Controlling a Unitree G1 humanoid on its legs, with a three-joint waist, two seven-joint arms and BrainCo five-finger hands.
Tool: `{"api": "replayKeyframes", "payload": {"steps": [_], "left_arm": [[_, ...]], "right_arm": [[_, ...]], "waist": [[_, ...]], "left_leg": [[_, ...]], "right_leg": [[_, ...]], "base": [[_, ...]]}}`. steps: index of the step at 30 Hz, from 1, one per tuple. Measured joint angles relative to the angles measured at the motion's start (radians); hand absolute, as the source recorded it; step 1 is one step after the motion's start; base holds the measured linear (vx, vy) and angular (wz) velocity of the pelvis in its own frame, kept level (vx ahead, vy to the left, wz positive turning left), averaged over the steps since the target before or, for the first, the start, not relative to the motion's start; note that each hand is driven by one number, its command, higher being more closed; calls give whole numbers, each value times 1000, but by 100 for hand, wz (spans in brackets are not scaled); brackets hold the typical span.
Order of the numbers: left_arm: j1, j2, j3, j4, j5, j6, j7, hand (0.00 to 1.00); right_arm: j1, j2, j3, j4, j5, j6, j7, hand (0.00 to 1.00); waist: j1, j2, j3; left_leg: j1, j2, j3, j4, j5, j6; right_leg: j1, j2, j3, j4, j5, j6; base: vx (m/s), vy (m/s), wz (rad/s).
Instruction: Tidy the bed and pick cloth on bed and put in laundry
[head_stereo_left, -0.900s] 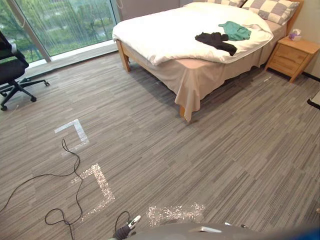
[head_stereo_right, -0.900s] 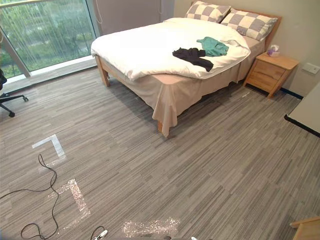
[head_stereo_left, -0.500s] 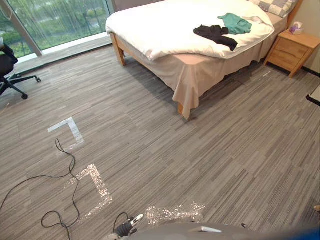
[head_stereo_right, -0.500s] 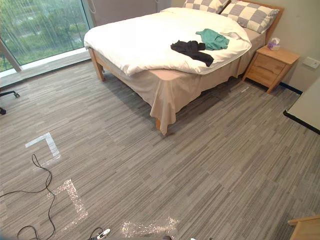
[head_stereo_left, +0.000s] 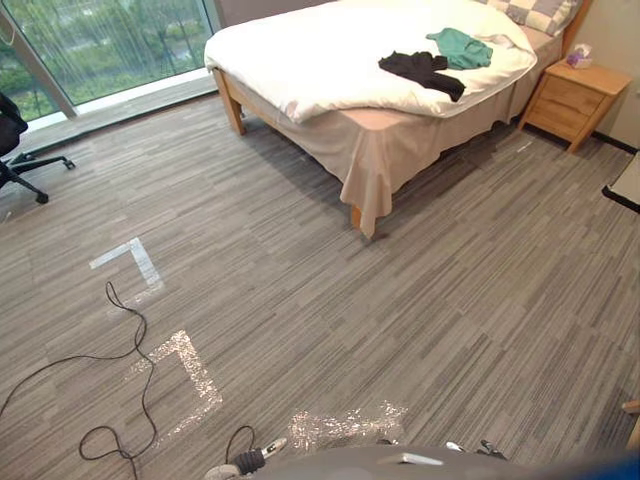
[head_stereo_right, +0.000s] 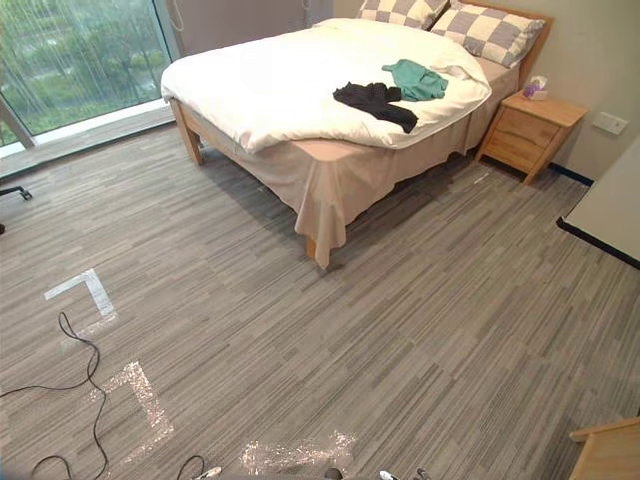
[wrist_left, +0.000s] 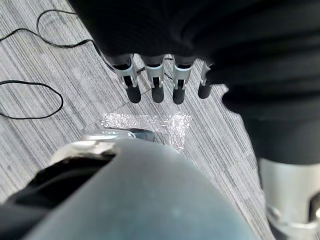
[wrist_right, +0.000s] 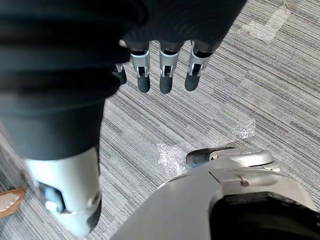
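Crumpled black cloth (head_stereo_left: 422, 72) and teal cloth (head_stereo_left: 460, 47) atop white-duveted wooden bed (head_stereo_left: 320, 55), toward its pillow end. Left robot hand (wrist_left: 156, 82), right robot hand (wrist_right: 166, 75): straight-fingered, empty, well apart from bed.

— Bedding?
— Puffy white cloth duvet (head_stereo_right: 290, 80), soft, matt. Beige cloth bed sheet (head_stereo_right: 340, 180), matt. Pale wooden bed frame (head_stereo_right: 188, 138), smooth.
— On it?
— Crumpled black cloth garment (head_stereo_right: 375, 102), teal cloth garment (head_stereo_right: 415, 80), both matt.
— Underfoot?
— Grey striped carpet (head_stereo_right: 430, 300), rough; silvery tape marks (head_stereo_left: 190, 365), glossy.
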Motion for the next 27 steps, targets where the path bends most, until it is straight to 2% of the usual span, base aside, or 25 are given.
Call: {"api": "replayKeyframes", "payload": {"steps": [3,7,10,11,12,13,14,15,17,18,20,21,22,23,24,25,26,27], "left_arm": [[0,-1,-7,0,0,-5,40,0],[0,-1,-20,2,17,-36,77,0],[0,5,-24,2,32,-72,58,0],[-2,9,-29,2,37,-76,41,0],[-14,21,-52,1,36,-85,5,0],[-17,26,-59,1,36,-88,-7,0],[-24,35,-61,0,36,-104,-25,0],[-31,45,-61,-1,36,-113,-28,0],[-24,56,-58,-2,37,-114,-26,0],[-26,59,-58,-5,37,-114,-25,0],[-44,55,-60,-17,36,-109,-32,0],[-69,46,-60,-19,36,-110,-44,0],[-81,41,-61,-20,36,-111,-47,0],[-109,25,-61,-22,37,-115,-48,0],[-113,20,-61,-22,37,-119,-48,0],[-115,16,-61,-23,37,-130,-49,0],[-112,21,-59,-31,38,-133,-50,0],[-108,25,-59,-34,38,-134,-50,0]], "right_arm": [[-1,0,0,0,1,0,-1,0],[0,3,1,4,4,0,-8,0],[0,10,0,5,25,-13,-25,0],[-4,12,0,4,38,-18,-28,0],[-5,18,-1,-16,68,-30,-38,0],[-5,20,-1,-22,80,-34,-40,0],[-11,28,-1,-35,105,-45,-45,0],[-12,43,-17,-39,130,-55,-48,0],[-2,61,-35,-41,165,-65,-55,0],[4,64,-35,-42,182,-73,-58,0],[4,70,-37,-58,209,-76,-58,0],[3,64,-43,-82,223,-77,-60,0],[2,59,-43,-88,231,-78,-60,0],[1,51,-53,-112,249,-79,-60,0],[5,50,-55,-117,250,-79,-60,0],[22,50,-55,-126,256,-79,-60,0],[48,59,-51,-141,254,-74,-57,0],[58,64,-50,-141,255,-73,-54,0]], "waist": [[0,-2,1],[0,-8,5],[-7,-18,12],[-9,-13,16],[-14,-18,41],[-13,-21,49],[-10,-30,76],[-11,-42,92],[-13,-59,95],[-13,-66,97],[-25,-57,96],[-35,-32,121],[-38,-22,130],[-43,9,146],[-44,18,150],[-43,20,152],[-39,7,152],[-38,-1,150]], "left_leg": [[0,2,4,-1,0,0],[1,3,7,-4,0,0],[-5,3,13,-8,0,0],[-7,3,17,-7,-1,1],[-11,6,28,-5,-1,1],[-12,6,36,-5,-1,1],[-12,7,77,-4,3,7],[-9,2,112,-3,3,8],[-1,3,156,11,-17,-1],[-6,10,179,38,-44,-7],[-39,37,195,71,-68,-18],[-40,55,202,68,-68,-19],[-38,62,205,64,-68,-19],[-34,90,210,64,-75,-32],[-29,102,212,65,-80,-40],[-4,124,233,67,-96,-66],[43,142,259,75,-125,-99],[60,148,264,79,-137,-108]], "right_leg": [[-1,2,0,0,0,0],[-4,3,1,0,0,0],[-15,2,5,11,-6,-5],[-40,2,6,54,-28,-14],[-122,-3,4,216,-100,-1],[-155,-6,3,280,-121,5],[-259,-27,-25,473,-166,38],[-316,-74,-105,589,-193,24],[-333,-133,-167,597,-193,16],[-332,-142,-162,549,-199,12],[-327,-118,-185,499,-204,-24],[-358,-115,-206,549,-194,-6],[-391,-117,-210,600,-191,8],[-460,-121,-208,665,-231,-7],[-471,-121,-204,656,-233,-10],[-502,-134,-185,628,-220,-4],[-505,-165,-184,574,-181,11],[-500,-178,-193,571,-144,7]], "base": [[-9,-6,-1],[0,-1,-1],[5,-2,-7],[-16,-9,-9],[-36,-12,-14],[-72,-17,-39],[-62,-10,-58],[-50,5,-62],[2,7,-64],[49,-48,-68],[119,-167,-40],[120,-171,-24],[105,-193,-19],[73,-122,-14],[184,-206,-25],[308,-234,-41],[357,-273,-43],[406,-323,-47]]}}
